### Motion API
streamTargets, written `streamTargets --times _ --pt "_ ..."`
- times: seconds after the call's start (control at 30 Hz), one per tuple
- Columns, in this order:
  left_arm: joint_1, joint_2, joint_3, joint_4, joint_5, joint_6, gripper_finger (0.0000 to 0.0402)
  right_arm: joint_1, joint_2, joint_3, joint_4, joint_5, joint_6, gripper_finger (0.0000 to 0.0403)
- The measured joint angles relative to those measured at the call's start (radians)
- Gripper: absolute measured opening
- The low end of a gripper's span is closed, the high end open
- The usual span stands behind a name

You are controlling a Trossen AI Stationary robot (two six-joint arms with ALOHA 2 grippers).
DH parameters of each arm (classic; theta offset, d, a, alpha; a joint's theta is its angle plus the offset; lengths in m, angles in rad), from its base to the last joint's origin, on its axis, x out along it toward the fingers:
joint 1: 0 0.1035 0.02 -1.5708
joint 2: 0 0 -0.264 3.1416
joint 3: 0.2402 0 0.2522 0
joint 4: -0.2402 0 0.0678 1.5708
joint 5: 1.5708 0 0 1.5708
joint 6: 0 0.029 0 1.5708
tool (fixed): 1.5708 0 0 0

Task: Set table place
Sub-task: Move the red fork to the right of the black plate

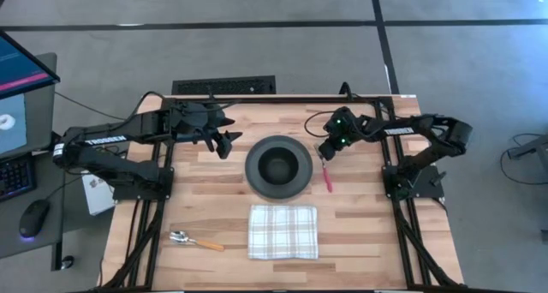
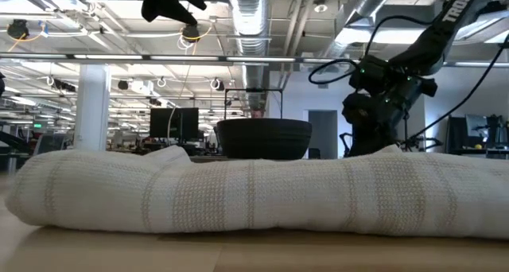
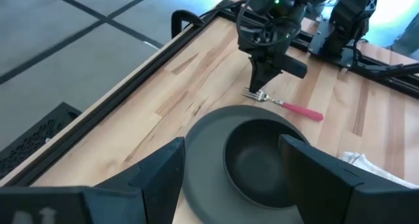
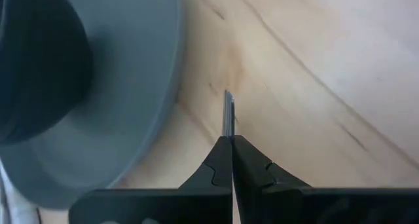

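Observation:
A black bowl sits in the middle of a dark grey plate at the table's centre. The pink-handled fork lies just right of the plate, with its tines toward the far edge. My right gripper is shut on the fork's metal end. My left gripper is open and empty, held high left of the plate; in its wrist view its fingers frame the bowl. The checked napkin lies folded near the front edge. The orange-handled spoon lies left of it. My right gripper pinches the fork's thin metal part between its two fingers, close behind the tines. The fingers point down from above and lie across the fork. The pink handle looks level at table height; whether it is lifted, I cannot tell.
A black rail frame edges the table. Bare wood shows left of the plate and right of the napkin. In the low view the napkin fills the foreground and hides the table behind it.

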Motion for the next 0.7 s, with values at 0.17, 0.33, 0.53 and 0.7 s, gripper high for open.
streamTargets --times 0.17,0.33,0.53,0.7 --pt "0.0 0.0 0.0 -0.014 0.0 -0.006 0.0235 -0.007 0.028 -0.001 0.045 0.015 0.037 0.0016" --pt "0.0 0.0 0.0 -0.014 0.0 -0.006 0.0235 -0.004 0.023 -0.001 0.028 0.068 0.088 0.0016" --pt "0.0 0.0 0.0 -0.014 0.0 -0.006 0.0235 0.028 0.024 0.0 0.013 0.12 0.12 0.0016" --pt "0.0 0.0 0.0 -0.029 0.0 -0.006 0.0235 0.06 0.024 0.001 -0.004 0.183 0.192 0.0016"
